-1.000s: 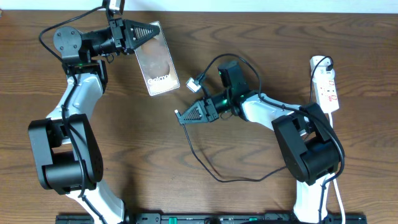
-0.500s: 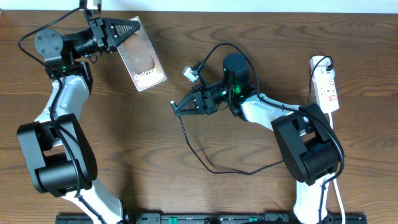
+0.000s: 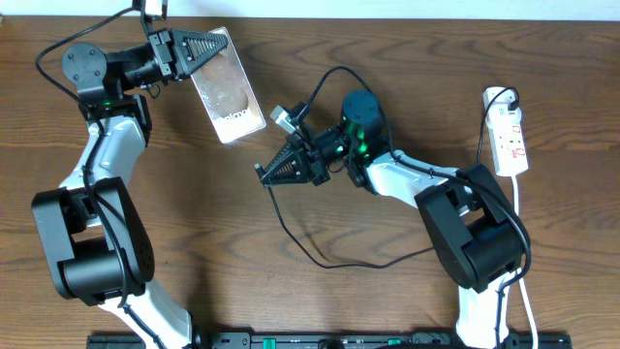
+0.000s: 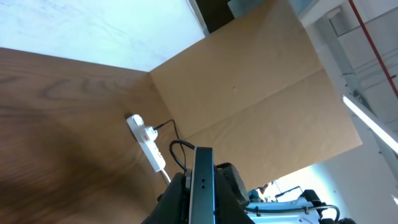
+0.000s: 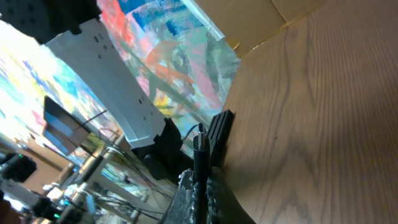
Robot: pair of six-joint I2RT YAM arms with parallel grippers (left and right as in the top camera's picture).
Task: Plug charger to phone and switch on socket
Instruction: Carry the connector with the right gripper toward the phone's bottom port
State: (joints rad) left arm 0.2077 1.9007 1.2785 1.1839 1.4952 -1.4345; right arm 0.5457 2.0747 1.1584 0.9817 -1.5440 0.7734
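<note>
Overhead: upper left, left gripper clamping phone; centre, right gripper pinching charger. Next: align tip with port.

Bare table lies open left of centre, up to the charger looping at near centre. Only a narrow gap separates the phone, far left, from the right gripper; the right arm stands between centre and socket.

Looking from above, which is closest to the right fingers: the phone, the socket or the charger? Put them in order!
1. charger: held in the right fingers, mid-table.
2. phone: upper left, held by the left fingers.
3. socket: far right edge.
</note>
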